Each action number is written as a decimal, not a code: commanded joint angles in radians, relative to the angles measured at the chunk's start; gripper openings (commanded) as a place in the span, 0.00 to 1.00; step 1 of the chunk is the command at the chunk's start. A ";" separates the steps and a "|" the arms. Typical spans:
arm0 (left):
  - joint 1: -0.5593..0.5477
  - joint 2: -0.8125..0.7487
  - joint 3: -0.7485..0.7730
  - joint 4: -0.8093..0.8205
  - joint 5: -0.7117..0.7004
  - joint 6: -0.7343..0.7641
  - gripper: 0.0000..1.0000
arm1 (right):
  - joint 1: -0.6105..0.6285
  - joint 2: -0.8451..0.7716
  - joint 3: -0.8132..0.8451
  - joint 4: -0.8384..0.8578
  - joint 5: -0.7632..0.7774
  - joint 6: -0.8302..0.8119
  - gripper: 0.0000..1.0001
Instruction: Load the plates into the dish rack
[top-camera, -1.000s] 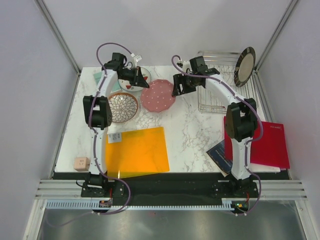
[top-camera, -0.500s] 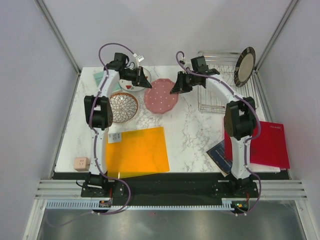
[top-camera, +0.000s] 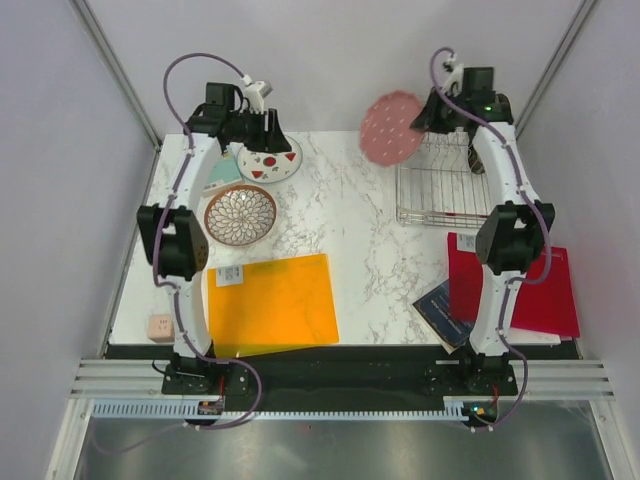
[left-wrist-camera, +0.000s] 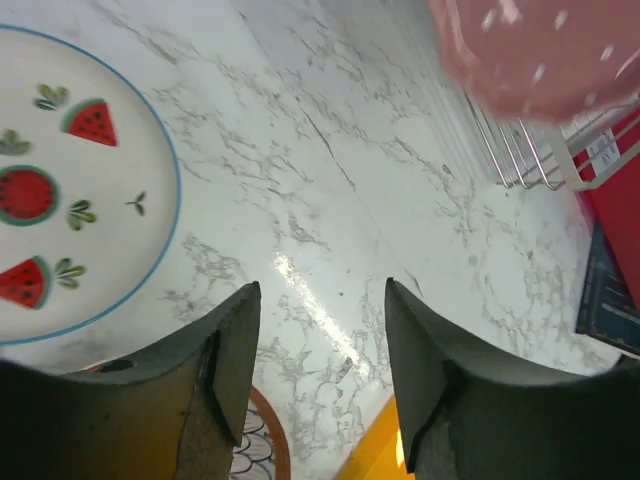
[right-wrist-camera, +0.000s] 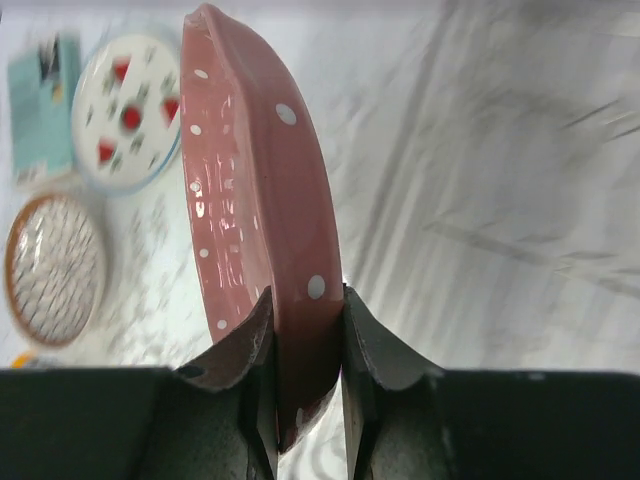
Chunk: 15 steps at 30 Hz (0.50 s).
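Observation:
My right gripper (top-camera: 422, 112) (right-wrist-camera: 305, 340) is shut on the rim of the pink dotted plate (top-camera: 390, 127) (right-wrist-camera: 250, 200). It holds the plate on edge in the air, over the far left corner of the dish rack (top-camera: 440, 185). Open and with nothing between its fingers, my left gripper (top-camera: 272, 140) (left-wrist-camera: 320, 340) hovers over the marble beside the white plate with watermelon shapes (top-camera: 268, 160) (left-wrist-camera: 70, 200). The lattice-patterned plate (top-camera: 240, 214) (right-wrist-camera: 55, 265) lies flat just nearer than that plate. The left wrist view catches the pink plate (left-wrist-camera: 540, 50) blurred at the top right, above the rack's bars (left-wrist-camera: 510, 150).
A flat orange sheet (top-camera: 272, 300) lies at the near left. At the near right a red sheet (top-camera: 530, 285) partly covers a dark blue booklet (top-camera: 440, 305). A teal card (top-camera: 222, 170) sits by the left arm, and a small pink cube (top-camera: 160, 325) rests at the near left corner.
My right gripper shut on the pink plate and took it from my left gripper in the air, up and right to the rack. My left gripper opened and drew back left, over the watermelon plate.

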<state>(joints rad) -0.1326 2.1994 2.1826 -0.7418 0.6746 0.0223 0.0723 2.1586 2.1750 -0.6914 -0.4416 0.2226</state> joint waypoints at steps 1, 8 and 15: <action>0.005 -0.272 -0.254 0.275 -0.180 -0.035 0.63 | -0.068 -0.146 0.190 0.131 0.180 -0.067 0.00; -0.090 -0.401 -0.426 0.285 -0.518 0.027 0.62 | -0.097 -0.263 0.036 0.289 0.679 -0.290 0.00; -0.119 -0.461 -0.541 0.309 -0.503 0.010 0.62 | -0.095 -0.181 0.118 0.227 0.874 -0.410 0.00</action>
<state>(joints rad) -0.2535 1.8015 1.6749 -0.4740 0.2195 0.0196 -0.0296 1.9614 2.2105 -0.5667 0.2676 -0.0910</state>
